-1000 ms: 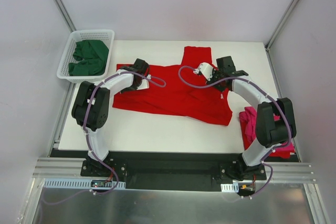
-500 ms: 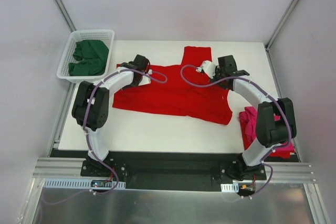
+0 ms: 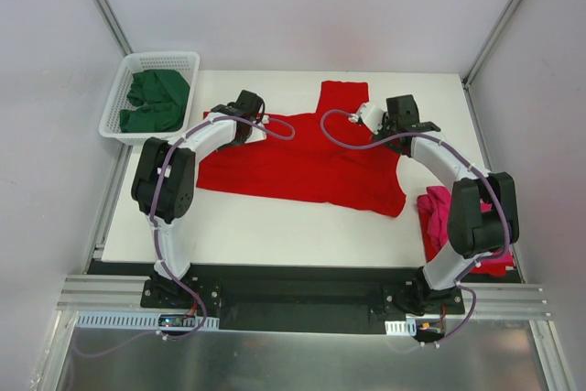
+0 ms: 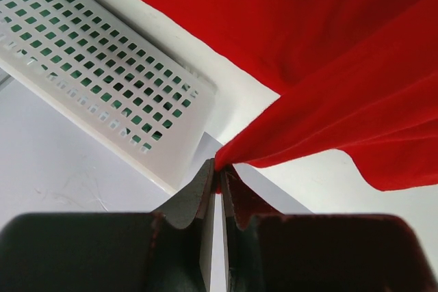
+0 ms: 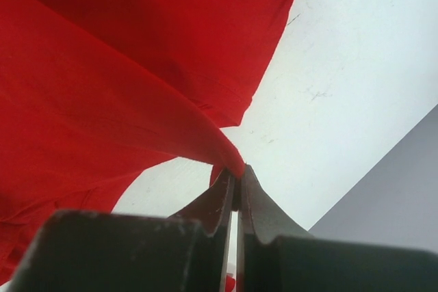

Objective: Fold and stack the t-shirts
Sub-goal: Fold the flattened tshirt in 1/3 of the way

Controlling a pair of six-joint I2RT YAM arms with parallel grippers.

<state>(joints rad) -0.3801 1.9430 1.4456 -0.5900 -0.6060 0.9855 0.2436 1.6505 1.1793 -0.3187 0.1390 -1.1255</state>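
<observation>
While pinched tight in the left claw [image 4: 217, 169] and the right claw [image 5: 237, 181], a bright red t-shirt [image 3: 307, 162], creased, corners lifted.

Showing white moulded link shells [image 3: 209, 138] on the left arm [image 3: 163, 226] and the right arm [image 3: 446, 162], alternating with bulky matt black joint housings [image 3: 163, 191]. Trailing a thin lilac cable [image 3: 322, 125] in loose loops along each arm, down to black base blocks [image 3: 169, 292]. Ending in dark grey tapered fingers [image 4: 193, 195], smooth and blade-like, on the left gripper [image 4: 217, 169] and the right gripper [image 5: 237, 177], backed by broad dark matt bodies [image 4: 82, 251].
</observation>
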